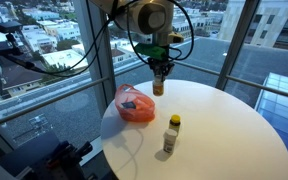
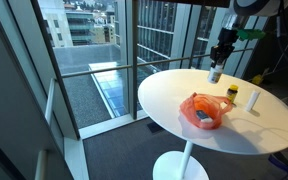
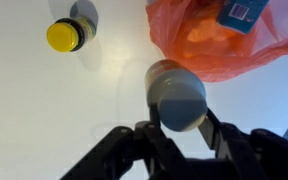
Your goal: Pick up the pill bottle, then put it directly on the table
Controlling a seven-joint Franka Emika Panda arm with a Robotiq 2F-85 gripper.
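Our gripper [image 1: 159,78] hugs the pill bottle [image 3: 176,95] tight over the white table [image 1: 234,130]; the orange bag [image 3: 224,45] sits at one o'clock, the yellow-capped bottle [image 3: 66,35] at ten. We should go straight down slowly onto bare table; let go once it stands flat.

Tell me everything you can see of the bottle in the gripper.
The pill bottle is small, its body amber-brown in an exterior view, its round cap pale grey in the wrist view. It stands upright, clamped from both sides by the gripper. It is over the white table, beside the orange bag; its base is well clear of the table.
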